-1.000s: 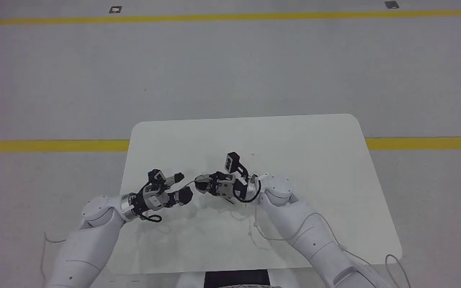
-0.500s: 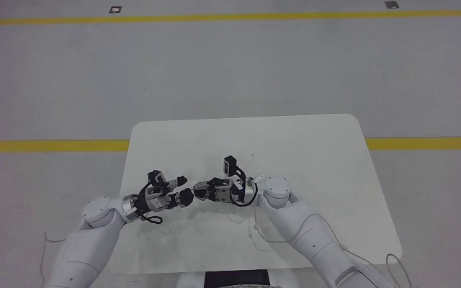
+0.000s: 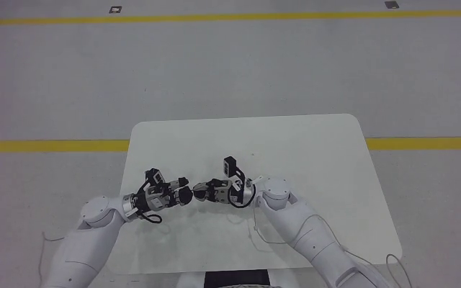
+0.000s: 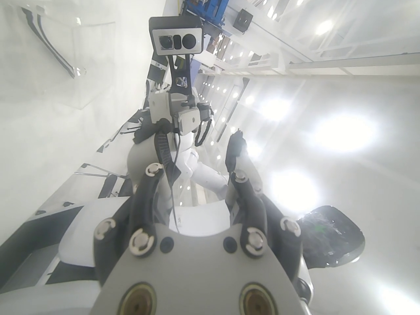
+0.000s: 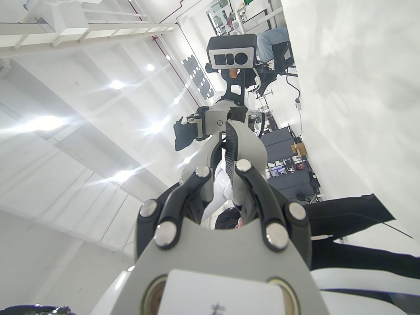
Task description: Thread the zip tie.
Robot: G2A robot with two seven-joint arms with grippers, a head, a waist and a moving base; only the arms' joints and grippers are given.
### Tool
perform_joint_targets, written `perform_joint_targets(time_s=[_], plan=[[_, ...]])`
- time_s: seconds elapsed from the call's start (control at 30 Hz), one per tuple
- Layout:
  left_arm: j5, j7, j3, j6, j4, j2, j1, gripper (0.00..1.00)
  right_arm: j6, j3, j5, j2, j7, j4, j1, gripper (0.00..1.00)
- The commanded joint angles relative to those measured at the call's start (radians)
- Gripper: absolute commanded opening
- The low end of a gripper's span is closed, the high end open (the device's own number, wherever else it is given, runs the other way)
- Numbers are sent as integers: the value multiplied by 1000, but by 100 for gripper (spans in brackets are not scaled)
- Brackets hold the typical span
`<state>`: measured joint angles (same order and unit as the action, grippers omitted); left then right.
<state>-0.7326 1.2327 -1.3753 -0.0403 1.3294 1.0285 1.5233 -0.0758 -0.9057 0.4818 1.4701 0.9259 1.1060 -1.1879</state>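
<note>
Where the left tool and the right tool meet tip to tip, all but touching, the zip tie appears as a thin dark strand, if I read it rightly. It runs lengthwise through the gap between the left tool's fingers, nearer the ribbed one than the plain dark one. From there it leads on toward the right tool, just beyond those fingertips.

In the left wrist view the left tool stands well open. Its two fingers are wide apart and neither presses on the strand. In the right wrist view the right tool is drawn almost together, with a slim gap between its ribbed finger and the opposite one. Whether anything is pinched in that gap I cannot tell.

From above, the strand is too fine to pick out between the two tools. Both tools hang over the white surface. Its near edge lies behind their wrists, and much of its bare area stretches away ahead of both tools.
</note>
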Motion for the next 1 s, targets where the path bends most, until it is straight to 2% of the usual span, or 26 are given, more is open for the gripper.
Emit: perform_joint_targets(time_s=[0.0,0.63,0.97], plan=[[1,-1,2,-6,0,-1,-1,31,-2,3,1,-1,-2,0,1,0],[12,-2,25,-26,-16,-11,-15,16,0,20,18,-5,-11,-11,12,0],[8,1,43,-27,-27,-15,-28,13,11,25,35,-5,-12,-24,22,0]])
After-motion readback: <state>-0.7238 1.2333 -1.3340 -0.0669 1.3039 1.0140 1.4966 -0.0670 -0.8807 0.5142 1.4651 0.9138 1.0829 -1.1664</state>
